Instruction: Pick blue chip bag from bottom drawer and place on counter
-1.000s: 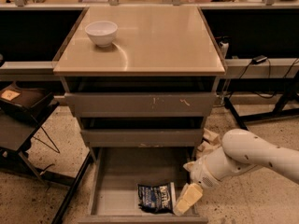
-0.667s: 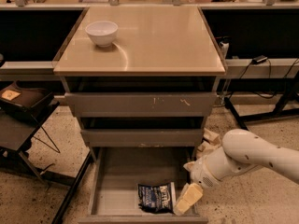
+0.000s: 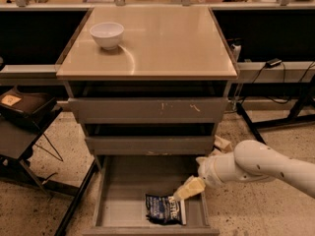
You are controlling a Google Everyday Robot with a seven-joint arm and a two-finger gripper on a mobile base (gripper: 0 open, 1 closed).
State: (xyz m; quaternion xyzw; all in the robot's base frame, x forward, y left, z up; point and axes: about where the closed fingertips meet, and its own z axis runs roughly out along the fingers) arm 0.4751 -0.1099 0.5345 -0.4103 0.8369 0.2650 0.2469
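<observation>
The blue chip bag (image 3: 165,209) lies crumpled on the grey floor of the open bottom drawer (image 3: 123,195), near its front right corner. My gripper (image 3: 187,190) reaches in from the right on a white arm. Its cream fingers hang over the drawer's right side, just above and right of the bag, with the tips at the bag's upper right edge. The tan counter (image 3: 167,43) tops the cabinet and carries a white bowl (image 3: 107,35) at its back left.
Two narrower grey drawers (image 3: 147,109) stand partly open above the bottom one. A dark side table (image 3: 22,127) with thin legs stands at the left. Cables and dark table legs (image 3: 275,102) run along the speckled floor at the right.
</observation>
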